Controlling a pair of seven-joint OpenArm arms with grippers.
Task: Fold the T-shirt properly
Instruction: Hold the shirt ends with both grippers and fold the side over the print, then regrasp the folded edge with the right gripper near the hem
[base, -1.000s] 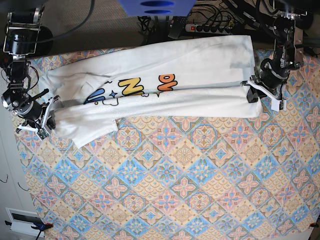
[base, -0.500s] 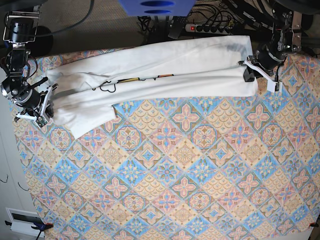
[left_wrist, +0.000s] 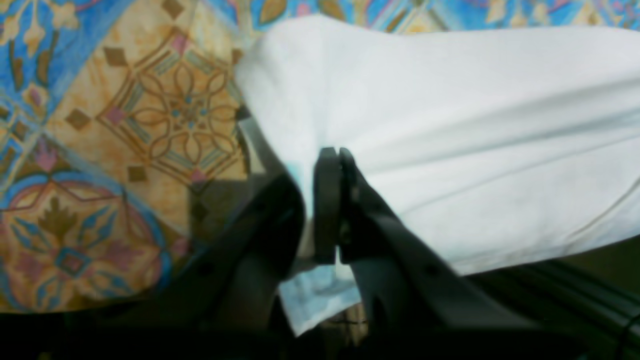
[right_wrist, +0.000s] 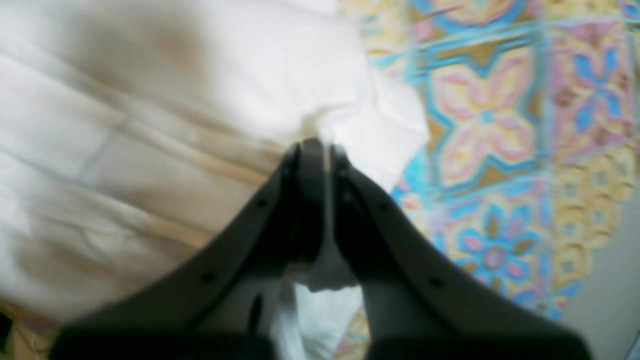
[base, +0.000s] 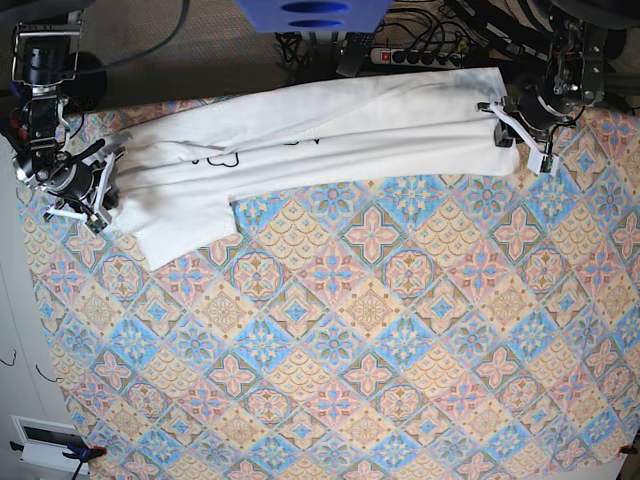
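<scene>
The white T-shirt (base: 330, 135) lies folded lengthwise in a long band across the far edge of the table, its plain reverse up; only a thin dark trace of the print shows along the fold. A sleeve (base: 185, 225) hangs out toward the front at the left. My left gripper (base: 503, 118) is shut on the shirt's right end; in the left wrist view (left_wrist: 332, 165) cloth (left_wrist: 450, 125) is pinched between the fingers. My right gripper (base: 105, 190) is shut on the shirt's left end, with cloth (right_wrist: 150, 125) caught between the fingers in the right wrist view (right_wrist: 320, 155).
The table wears a patterned cloth (base: 370, 350) of blue, orange and pink tiles. A power strip (base: 415, 55) and cables lie behind the far edge. A blue object (base: 312, 14) sits at the top centre. A white device (base: 45, 445) stands at the bottom left.
Both grippers have carried the shirt's front edge away and down over the rest of the shirt. The coloured print, visible a second ago, is now covered by the fold.
</scene>
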